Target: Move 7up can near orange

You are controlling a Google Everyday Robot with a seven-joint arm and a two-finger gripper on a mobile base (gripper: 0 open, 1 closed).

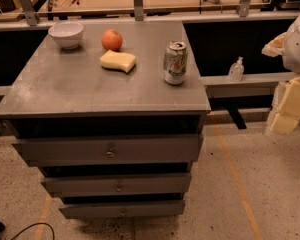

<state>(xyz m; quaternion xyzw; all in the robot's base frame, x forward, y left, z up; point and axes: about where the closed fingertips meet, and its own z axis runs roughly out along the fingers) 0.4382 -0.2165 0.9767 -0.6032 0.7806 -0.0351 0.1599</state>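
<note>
The 7up can (175, 63) stands upright near the right edge of the grey cabinet top (80, 91); it is silver-white with green and red markings. The orange (112, 40) sits at the back middle of the top, to the left of the can and further back. A pale yellow sponge (118, 61) lies between them, just in front of the orange. My gripper (288, 101) hangs at the right edge of the view, off the cabinet and well to the right of the can, holding nothing that I can see.
A white bowl (66, 34) stands at the back left of the top. A small clear bottle (236, 70) stands on a ledge right of the cabinet. Three drawers (110, 151) sit slightly pulled out below. A rail and a workbench lie behind.
</note>
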